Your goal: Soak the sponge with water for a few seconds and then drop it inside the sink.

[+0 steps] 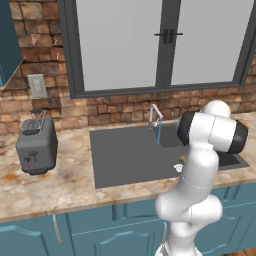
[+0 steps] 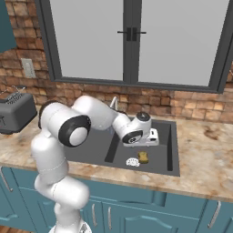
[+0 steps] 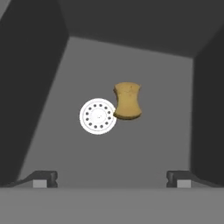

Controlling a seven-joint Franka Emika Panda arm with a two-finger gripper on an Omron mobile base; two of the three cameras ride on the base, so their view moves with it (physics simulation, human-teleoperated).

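The sponge (image 3: 127, 101) lies on the floor of the sink (image 2: 170, 150), just beside the white drain (image 3: 98, 116) and seemingly overlapping its rim, though from above it is hard to say whether the two really touch. Nothing grips it: the fingers (image 3: 43, 178) stand spread wide apart with bare sink floor between them, and the gripper (image 3: 111, 179) hangs directly over the sponge, looking straight down into the basin. That placement fits a release from above, so the drop into the sink looks done.

In the right base view the hand (image 2: 146, 135) sits low over the basin, with the sponge (image 2: 144, 157) below it near the front wall. The water (image 1: 159, 135) falls as a thin blue line from the faucet (image 1: 155, 116) at the back of the sink, well apart from where the sponge rests, so the sponge is not under the stream now.

A toaster (image 1: 36, 145) stands on the table (image 1: 50, 185) to the left, clear of the work.
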